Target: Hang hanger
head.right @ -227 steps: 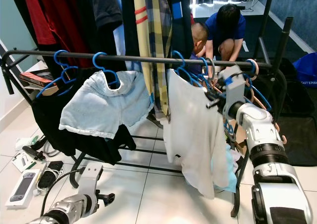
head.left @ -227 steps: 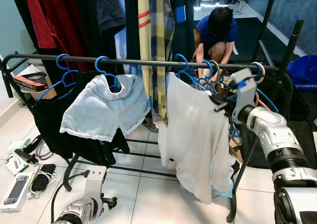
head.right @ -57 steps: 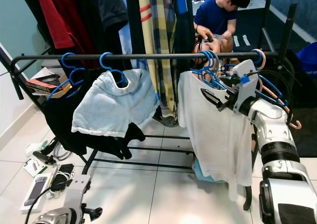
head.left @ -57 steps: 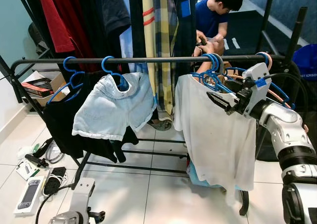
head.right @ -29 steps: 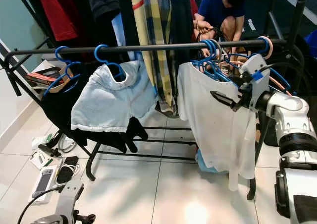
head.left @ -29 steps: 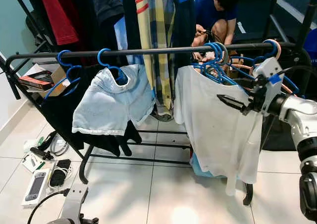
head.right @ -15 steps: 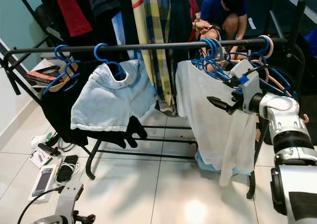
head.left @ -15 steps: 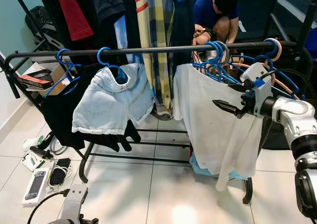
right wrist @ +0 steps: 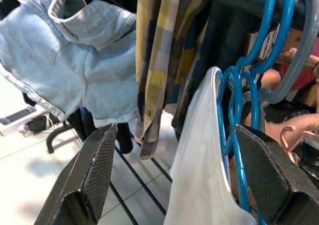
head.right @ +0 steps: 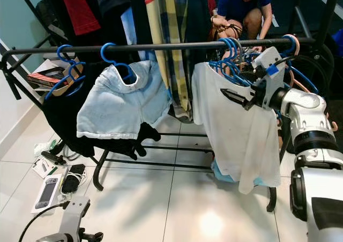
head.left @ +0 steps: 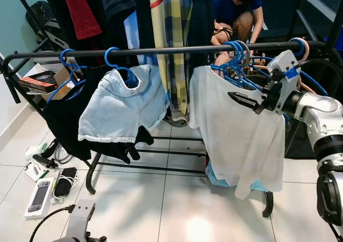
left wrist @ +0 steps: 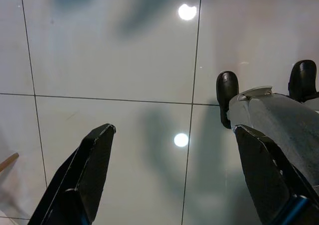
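Note:
A black rail crosses the scene at chest height. Blue hangers hook over it: one carries a black garment, one pale denim shorts, and a bunch of blue hangers at the right holds a white T-shirt. My right gripper is open, just in front of the shirt's upper chest and below the rail, holding nothing. In the right wrist view the shirt's collar and hanger lie beyond the spread fingers. My left gripper hangs low over the floor tiles, open and empty.
A person in a blue top crouches behind the rack. More clothes hang from a higher rail behind. On the floor at left lie a handheld console and cables. A box sits behind the rail's left end. The rack foot stands at right.
My right gripper has come away from the hangers on the rail and now sits in front of the white shirt, at about the same height as half a second ago. The camera has shifted.

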